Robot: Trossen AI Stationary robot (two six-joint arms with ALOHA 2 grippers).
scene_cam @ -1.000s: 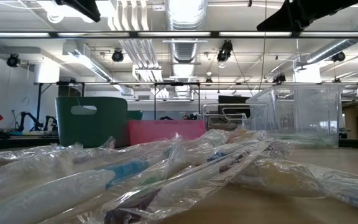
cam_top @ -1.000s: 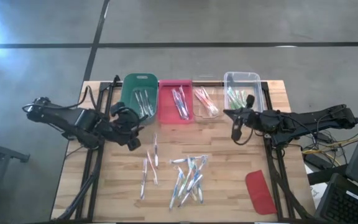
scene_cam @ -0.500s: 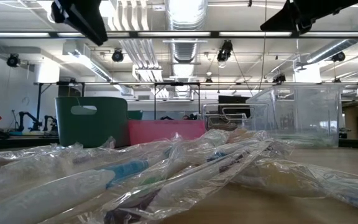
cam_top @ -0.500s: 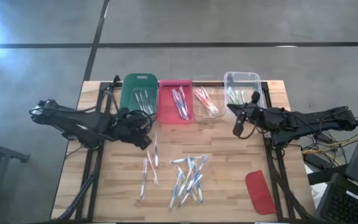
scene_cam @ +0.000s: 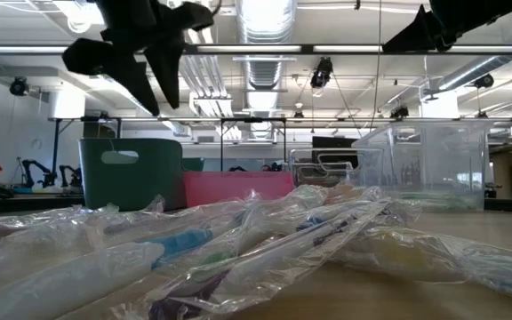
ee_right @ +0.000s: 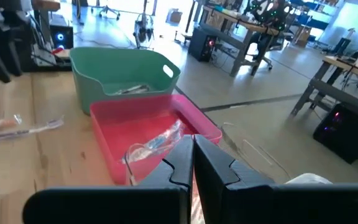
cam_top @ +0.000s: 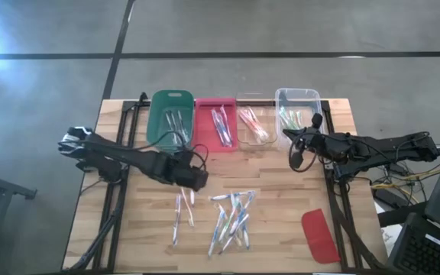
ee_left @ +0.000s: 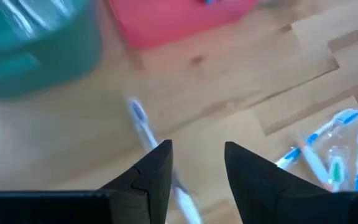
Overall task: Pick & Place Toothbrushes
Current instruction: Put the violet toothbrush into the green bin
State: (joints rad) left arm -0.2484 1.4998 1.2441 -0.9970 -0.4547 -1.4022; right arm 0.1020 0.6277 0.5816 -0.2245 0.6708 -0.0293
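— Four bins (cam_top: 215,122) line the table's far edge; loose toothbrushes (cam_top: 231,218) lie near the front edge. Which step?

— Reaching. The left gripper (ee_left: 196,163), fingers apart and empty, hangs above one toothbrush (ee_left: 143,127) mid-table; next, descend and close. The right gripper (ee_right: 192,163), fingers together, waits by the clear bin (cam_top: 297,96).

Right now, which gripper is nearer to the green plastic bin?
Left. The left gripper hovers open just in front of the green plastic bin, while the right gripper waits shut near the clear bin.
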